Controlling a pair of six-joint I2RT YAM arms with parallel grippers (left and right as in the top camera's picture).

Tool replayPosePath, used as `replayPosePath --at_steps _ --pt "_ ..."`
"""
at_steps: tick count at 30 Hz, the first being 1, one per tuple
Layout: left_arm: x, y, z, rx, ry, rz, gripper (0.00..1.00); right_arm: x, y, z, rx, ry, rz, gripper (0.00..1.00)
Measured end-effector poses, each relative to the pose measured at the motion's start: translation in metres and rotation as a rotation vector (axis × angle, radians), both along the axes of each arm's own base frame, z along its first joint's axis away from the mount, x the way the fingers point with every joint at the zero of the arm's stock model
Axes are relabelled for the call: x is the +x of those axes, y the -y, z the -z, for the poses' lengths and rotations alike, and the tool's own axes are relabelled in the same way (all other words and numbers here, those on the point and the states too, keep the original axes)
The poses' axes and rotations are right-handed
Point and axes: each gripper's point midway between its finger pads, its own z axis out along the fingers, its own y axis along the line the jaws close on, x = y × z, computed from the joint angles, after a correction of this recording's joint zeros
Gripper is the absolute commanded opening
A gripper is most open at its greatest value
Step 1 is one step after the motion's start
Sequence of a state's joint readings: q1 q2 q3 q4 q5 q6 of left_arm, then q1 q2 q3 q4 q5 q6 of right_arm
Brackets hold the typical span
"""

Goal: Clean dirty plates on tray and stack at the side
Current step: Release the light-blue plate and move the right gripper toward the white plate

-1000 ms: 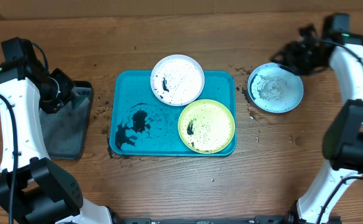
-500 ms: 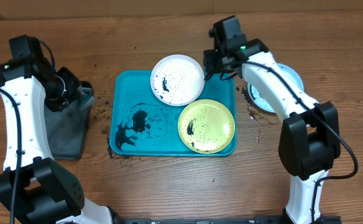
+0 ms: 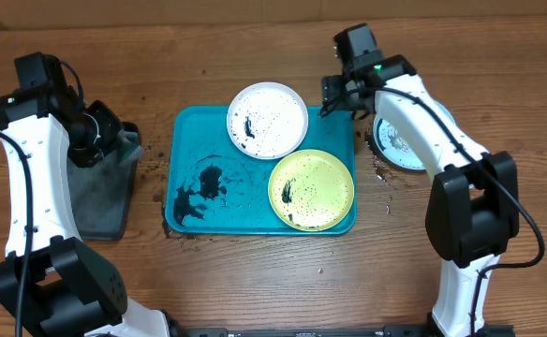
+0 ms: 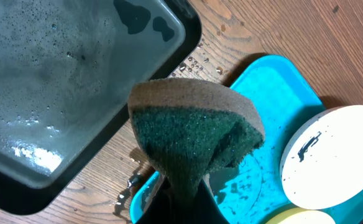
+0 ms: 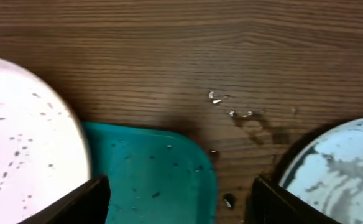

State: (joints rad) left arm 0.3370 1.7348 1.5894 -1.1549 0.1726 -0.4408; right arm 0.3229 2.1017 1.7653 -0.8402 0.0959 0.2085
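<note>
The right gripper is spread wide with nothing between its fingers. It hangs over the far right corner of the tray, with the white plate on one side and the blue plate on the other. The left gripper pinches a sponge, folded so its green scouring face bulges under a tan foam back. It is beside the black tray, whose grey inside looks wet.

The white plate is likely next. The right gripper should take its rim where it seems to overhang the tray wall, which leaves room for a finger beneath. The plastic is smooth and probably slick, so it needs a firm bite and a level carry.

The white plate sits at the tray's far edge and the green plate at its near right, both speckled dark. The blue plate lies smeared on the wooden table, right of the tray. The tray is glossy turquoise with round corners and a dark blot at its left.
</note>
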Motion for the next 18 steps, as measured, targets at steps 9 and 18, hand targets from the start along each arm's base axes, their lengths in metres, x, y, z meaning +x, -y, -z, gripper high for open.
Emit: replayPosePath --at_steps 9,18 --pt "0.001 0.002 0.000 0.001 0.001 0.009 0.04 0.008 0.012 -0.002 0.073 0.000 0.020 0.93" --pt "0.003 0.011 0.000 0.002 0.003 0.034 0.04 0.018 0.002 -0.006 0.121 0.042 0.003 0.87"
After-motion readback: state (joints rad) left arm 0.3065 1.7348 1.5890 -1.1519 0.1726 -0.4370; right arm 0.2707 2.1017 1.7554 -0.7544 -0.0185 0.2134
